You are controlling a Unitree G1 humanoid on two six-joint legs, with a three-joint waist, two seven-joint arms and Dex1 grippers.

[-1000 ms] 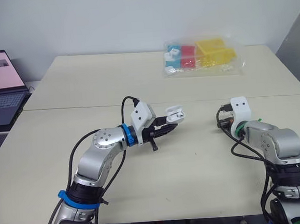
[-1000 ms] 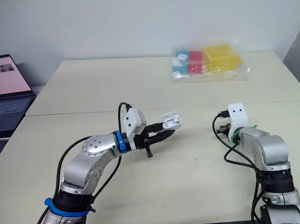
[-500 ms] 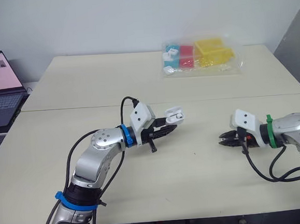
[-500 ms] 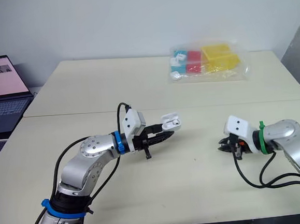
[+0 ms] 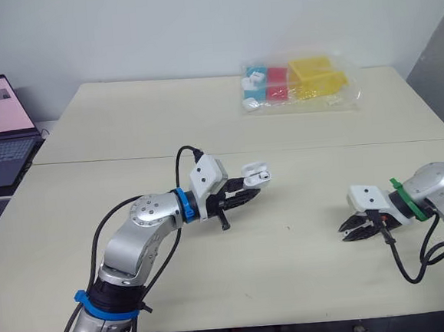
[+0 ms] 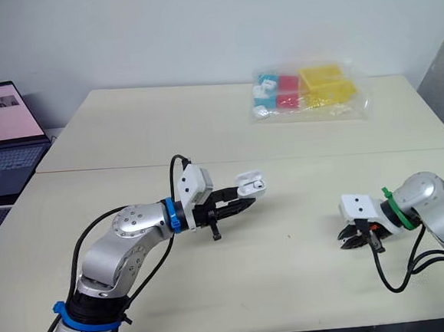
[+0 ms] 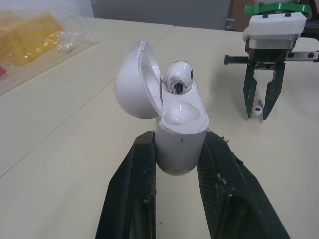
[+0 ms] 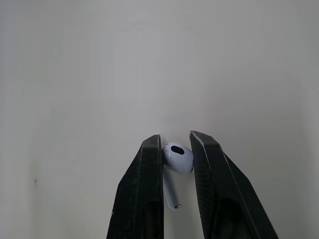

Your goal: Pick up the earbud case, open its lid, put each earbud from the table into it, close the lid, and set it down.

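The lid-open earbud case [image 7: 179, 124] is held aloft by the left hand [image 5: 245, 187]. On the bench [image 8: 75, 74], the loose earbud [image 8: 178, 156] is pinched by the right hand [image 8: 175, 137], seemingly at its rounded head only, and could be squirted out.

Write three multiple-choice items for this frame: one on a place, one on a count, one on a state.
1. Where is the loose earbud?
A) on the table, between the right gripper's fingers
B) in the earbud case
C) held by the left gripper

2. How many earbuds sit in the earbud case?
A) none
B) one
C) two

3. How is the case's lid?
A) shut
B) open
C) lying apart on the table

Answers:
1 A: the loose earbud lies on the table between the two fingers of the right gripper.
2 B: the earbud case, held in the left gripper, has one seated earbud and one empty slot.
3 B: the lid is swung back on its hinge.
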